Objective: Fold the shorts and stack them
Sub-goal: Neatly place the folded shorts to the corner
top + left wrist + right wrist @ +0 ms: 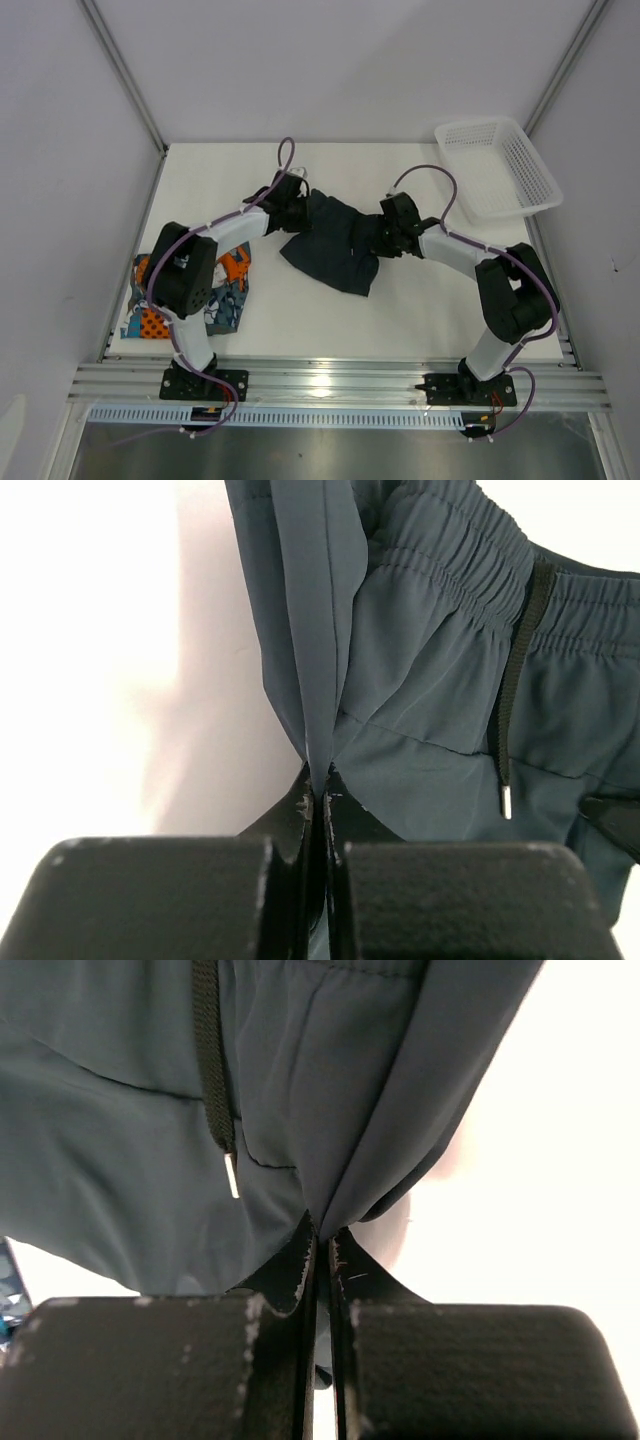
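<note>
Both clenched on dark shorts [335,250]: L gripper [320,785] & R gripper [322,1230]; printed shorts [228,300] partly hidden under L arm [185,272].

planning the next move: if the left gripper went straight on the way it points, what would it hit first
The dark shorts: the left gripper is shut on a fold of them, with more cloth right ahead. Farther along, the top view suggests the right gripper, though depth is unclear.
</note>
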